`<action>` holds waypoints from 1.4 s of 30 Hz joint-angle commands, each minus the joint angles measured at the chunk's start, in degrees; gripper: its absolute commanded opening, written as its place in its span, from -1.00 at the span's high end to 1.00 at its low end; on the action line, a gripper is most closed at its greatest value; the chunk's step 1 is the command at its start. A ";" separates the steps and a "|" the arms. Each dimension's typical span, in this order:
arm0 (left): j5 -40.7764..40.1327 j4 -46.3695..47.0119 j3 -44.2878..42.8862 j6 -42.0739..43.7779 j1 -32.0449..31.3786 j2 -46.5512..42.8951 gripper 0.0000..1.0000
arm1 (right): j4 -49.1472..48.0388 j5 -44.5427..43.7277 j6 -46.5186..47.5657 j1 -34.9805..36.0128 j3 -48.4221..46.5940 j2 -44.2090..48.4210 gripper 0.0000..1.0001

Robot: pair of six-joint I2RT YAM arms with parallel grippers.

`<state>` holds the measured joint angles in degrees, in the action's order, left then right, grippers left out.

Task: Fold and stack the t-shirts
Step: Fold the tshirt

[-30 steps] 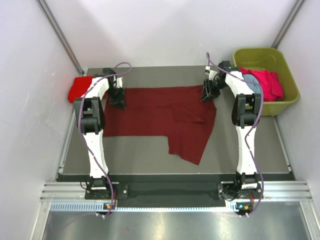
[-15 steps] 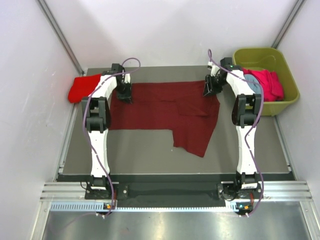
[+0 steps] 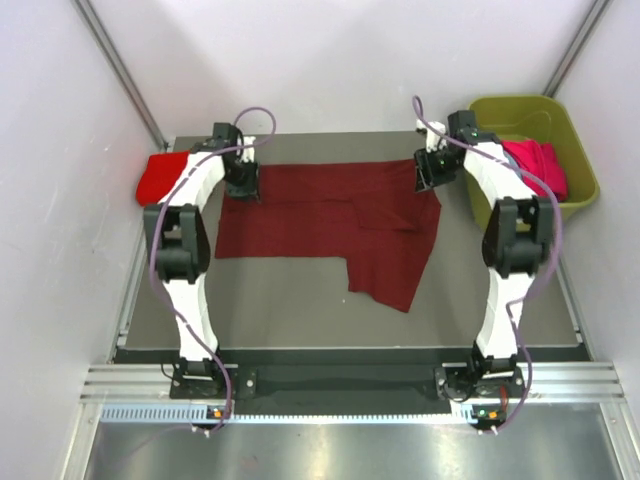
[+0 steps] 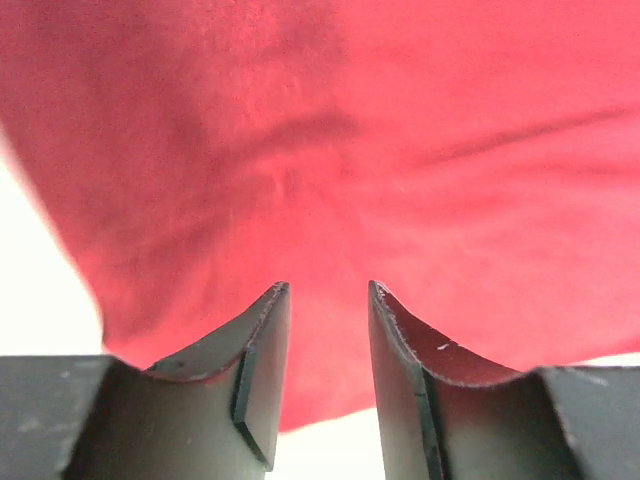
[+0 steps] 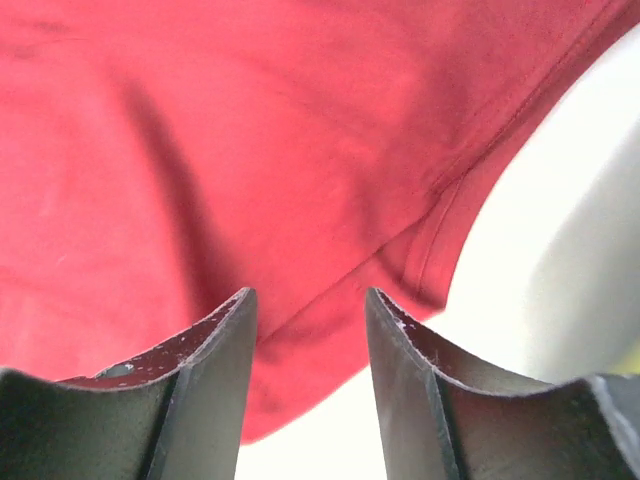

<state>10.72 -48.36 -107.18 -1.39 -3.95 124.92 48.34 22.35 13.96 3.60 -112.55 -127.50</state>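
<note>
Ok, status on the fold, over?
Left gripper and right gripper open at far corners, holding nothing. Maroon t-shirt spread flat, fold unfinished. Red t-shirt apart at left, not obstructing.

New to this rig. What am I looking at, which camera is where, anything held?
Two white robot arms are bolted at the near edge of a grey table. The wide picture looks down from above and behind them; each close-up comes from a wrist camera, that arm's dark fingers at the bottom. A dark maroon t-shirt lies spread on the table. A bright red shirt sits at the far left edge, a pink one in the olive-green tub on the right. The left gripper and right gripper sit over the maroon shirt's far corners, jaws apart, holding nothing.
</note>
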 commanded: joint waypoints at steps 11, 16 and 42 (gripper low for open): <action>9.76 3.54 16.03 -2.83 -0.10 -14.89 0.23 | -5.27 -11.45 7.41 19.87 13.77 15.28 0.16; 11.95 2.13 21.20 -3.88 0.60 -13.04 0.25 | -5.54 -14.35 7.75 22.68 9.03 9.22 0.24; 11.25 2.92 27.46 -4.68 1.92 -14.36 0.27 | -3.86 -14.08 6.44 26.81 4.10 -1.34 0.38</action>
<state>21.61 -46.19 -79.70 -5.87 -2.33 112.92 44.84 9.56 20.95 29.74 -106.72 -127.83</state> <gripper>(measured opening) 0.369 0.316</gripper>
